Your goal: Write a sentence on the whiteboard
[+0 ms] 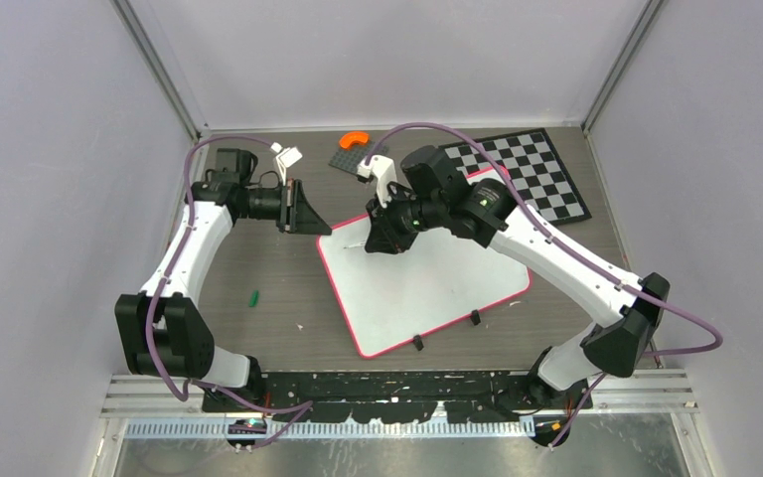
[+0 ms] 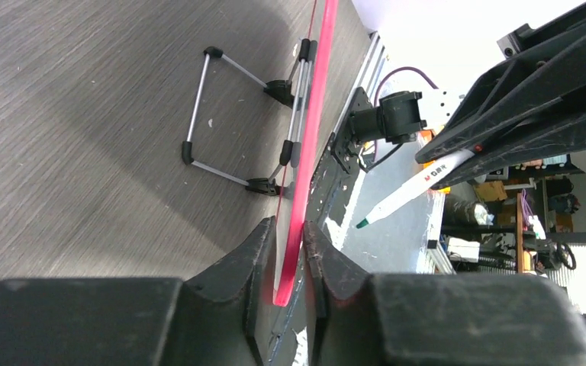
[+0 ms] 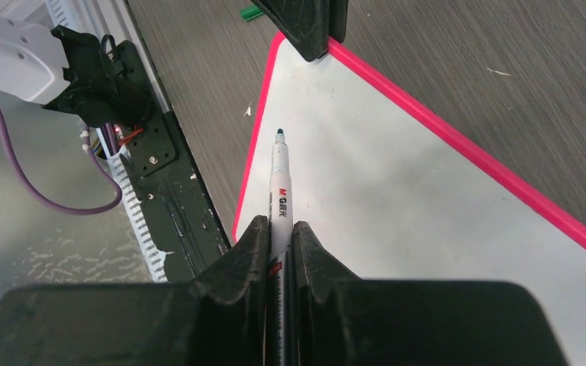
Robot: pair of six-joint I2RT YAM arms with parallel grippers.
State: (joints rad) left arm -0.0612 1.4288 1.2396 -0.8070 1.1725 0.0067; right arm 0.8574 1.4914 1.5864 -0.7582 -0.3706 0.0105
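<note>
The whiteboard is raised above the middle of the table, white with a pink-red rim. My left gripper pinches its far-left corner, one finger on each side of the rim, seen edge-on in the left wrist view. My right gripper is shut on a white marker. Its green tip points down just above the board's white face, near that same corner. The marker also shows in the left wrist view. No sentence is in view on the board.
A checkered chessboard lies at the back right, partly hidden by the whiteboard's far corner. An orange piece on a grey plate sits at the back. A green cap lies left of the board. A wire stand shows beneath the board.
</note>
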